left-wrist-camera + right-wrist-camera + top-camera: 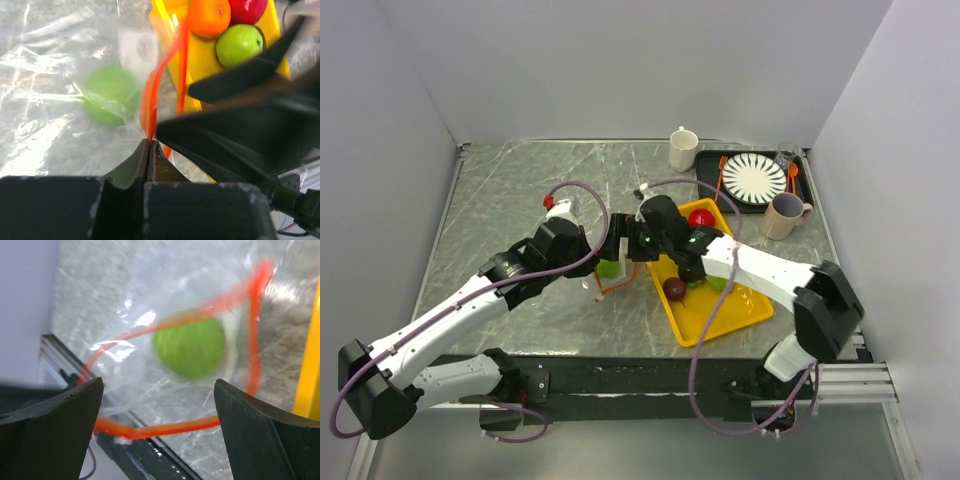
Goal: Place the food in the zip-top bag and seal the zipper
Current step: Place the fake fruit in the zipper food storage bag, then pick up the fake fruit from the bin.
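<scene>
The bench is a grey-green marbled slab boxed in by plain white walls. Near its middle the zip-top bag sits crinkled, mouth pulled open, with one green fruit inside. The left gripper is clenched on the zipper. The right gripper hangs released, jaws wide, facing the mouth. Just beside the bag, a yellow tray holds an orange fruit, a red fruit, a second green fruit and a dark purple fruit
</scene>
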